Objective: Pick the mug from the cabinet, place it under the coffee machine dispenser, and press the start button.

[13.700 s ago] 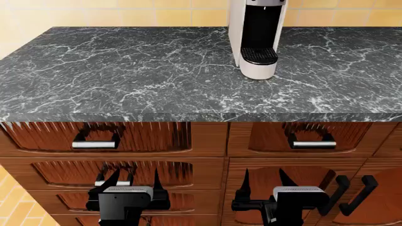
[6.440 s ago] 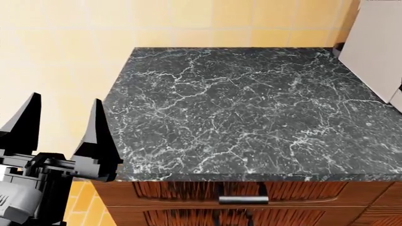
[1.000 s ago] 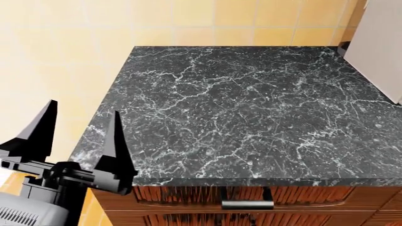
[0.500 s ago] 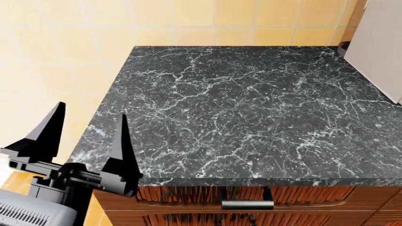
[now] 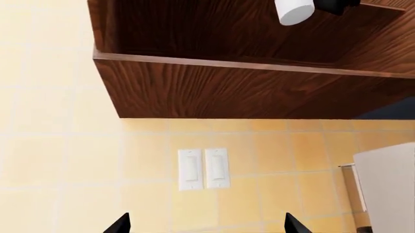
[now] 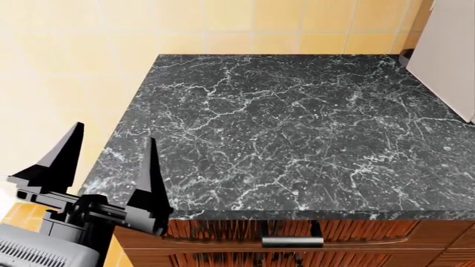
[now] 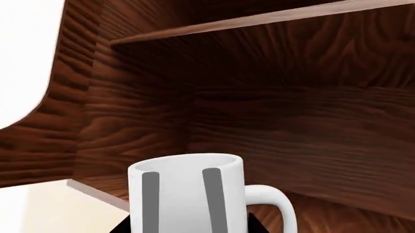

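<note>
The white mug (image 7: 188,199) fills the near part of the right wrist view, its loop handle (image 7: 275,206) off to one side, in front of the dark wooden wall cabinet (image 7: 272,126). My right gripper (image 7: 188,225) has a black finger tight against each side of the mug and is shut on it. The left wrist view shows the mug (image 5: 295,10) small, up at the cabinet opening (image 5: 214,43), with the right gripper (image 5: 334,5) beside it. My left gripper (image 6: 111,139) is open and empty off the counter's left front corner. The coffee machine is partly in view at the right edge of the head view.
A black marble counter (image 6: 297,133) on wooden drawers with a metal handle (image 6: 292,242) fills the head view. The coffee machine's tall pale grey side (image 6: 445,50) stands at its right end. Yellow wall tiles carry two white switches (image 5: 203,168) below the cabinet.
My left gripper has moved down a little and shifted right in the head view, still open. The counter and the view have held still over the last second.
</note>
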